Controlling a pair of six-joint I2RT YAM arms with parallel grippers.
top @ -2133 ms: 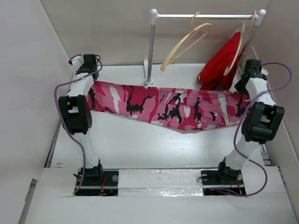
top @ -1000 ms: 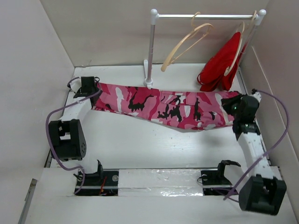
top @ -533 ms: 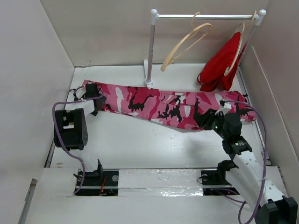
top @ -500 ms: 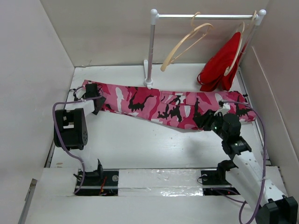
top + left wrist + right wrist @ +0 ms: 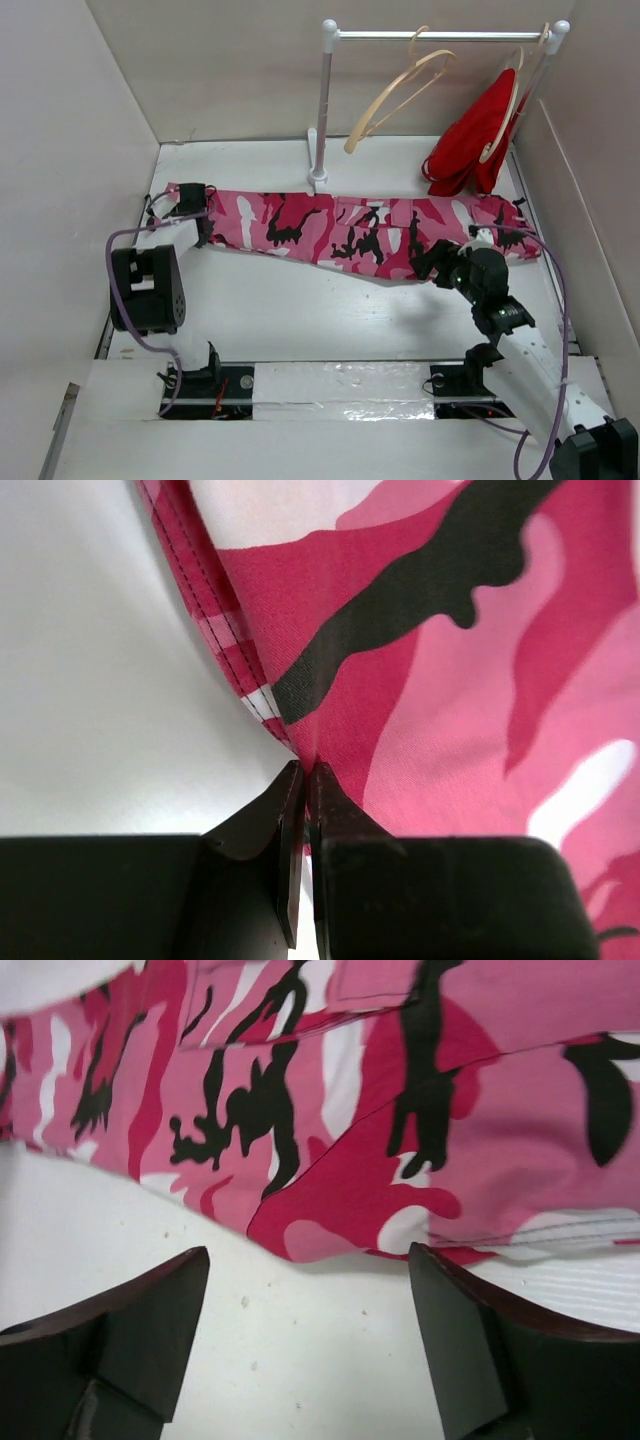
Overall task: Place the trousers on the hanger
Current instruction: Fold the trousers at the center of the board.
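Observation:
The trousers [image 5: 350, 230], in pink, red, white and black camouflage, lie stretched flat across the table from left to right. My left gripper [image 5: 200, 215] is at their left end, and in the left wrist view its jaws [image 5: 305, 772] are shut with a fold of the trousers [image 5: 450, 680] pinched between them. My right gripper [image 5: 437, 262] stands open at the near edge of the right half. In the right wrist view it [image 5: 310, 1255] is spread wide over bare table, just short of the trousers [image 5: 350, 1110]. The empty pale wooden hanger [image 5: 395, 95] hangs from the rail.
A white rack stands at the back with its pole [image 5: 325, 100] by the trousers' far edge and its rail [image 5: 450, 35] above. A plain red garment [image 5: 475, 140] hangs on a second hanger at the rail's right end. Walls close in on both sides.
My right gripper let go of the trousers' right end, opened and moved left and nearer. My left gripper shut on the left end. The cloth now lies flatter.

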